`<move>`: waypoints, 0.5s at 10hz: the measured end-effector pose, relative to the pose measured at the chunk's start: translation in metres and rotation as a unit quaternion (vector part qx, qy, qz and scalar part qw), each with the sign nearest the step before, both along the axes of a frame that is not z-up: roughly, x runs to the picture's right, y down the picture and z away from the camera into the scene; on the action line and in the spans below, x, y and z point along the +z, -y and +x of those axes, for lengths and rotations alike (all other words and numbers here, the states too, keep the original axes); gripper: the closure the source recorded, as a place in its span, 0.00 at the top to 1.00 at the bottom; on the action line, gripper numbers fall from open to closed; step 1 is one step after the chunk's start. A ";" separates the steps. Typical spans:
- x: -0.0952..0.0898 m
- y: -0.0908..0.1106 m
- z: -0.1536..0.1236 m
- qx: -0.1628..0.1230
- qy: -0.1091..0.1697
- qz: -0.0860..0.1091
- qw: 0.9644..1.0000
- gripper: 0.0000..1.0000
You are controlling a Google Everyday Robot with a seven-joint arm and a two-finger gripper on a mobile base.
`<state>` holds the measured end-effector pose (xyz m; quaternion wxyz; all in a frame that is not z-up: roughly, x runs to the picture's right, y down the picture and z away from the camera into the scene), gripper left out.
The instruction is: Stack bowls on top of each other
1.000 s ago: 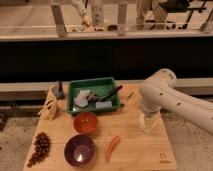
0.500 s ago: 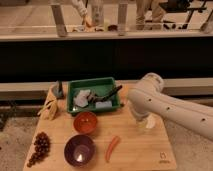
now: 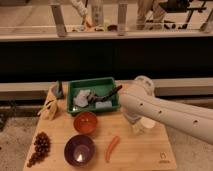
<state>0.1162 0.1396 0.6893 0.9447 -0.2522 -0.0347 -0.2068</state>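
Both bowls sit upright on the wooden tabletop, left of centre. The orange-red bowl is just in front of the green tray, and the purple bowl is nearer the front edge. The 2 are near each other but apart.

The red 1 is round, glossy and smaller. Prob. glazed ceramic or hard plastic, so stiff and slick. I'd guess light, and chippable if ceramic. The purple 1 looks a bit wider, w/ a smooth sheen inside, so red should nest into purple.

Best hold is a rim pinch, 1 finger inside and 1 outside, on the side facing my arm. The glossy wall may slip, so I'd bite deep, lift level and set down soft.

My end effector is hidden behind that white arm, over the right part of the tabletop by the clear cup. Its fingers are apart, holding nothing as far as I can judge.
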 end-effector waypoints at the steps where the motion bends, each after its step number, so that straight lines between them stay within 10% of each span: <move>1: 0.001 -0.001 -0.005 -0.011 0.007 0.001 1.000 0.80; 5: -0.001 -0.008 -0.030 -0.048 0.033 0.002 0.998 0.80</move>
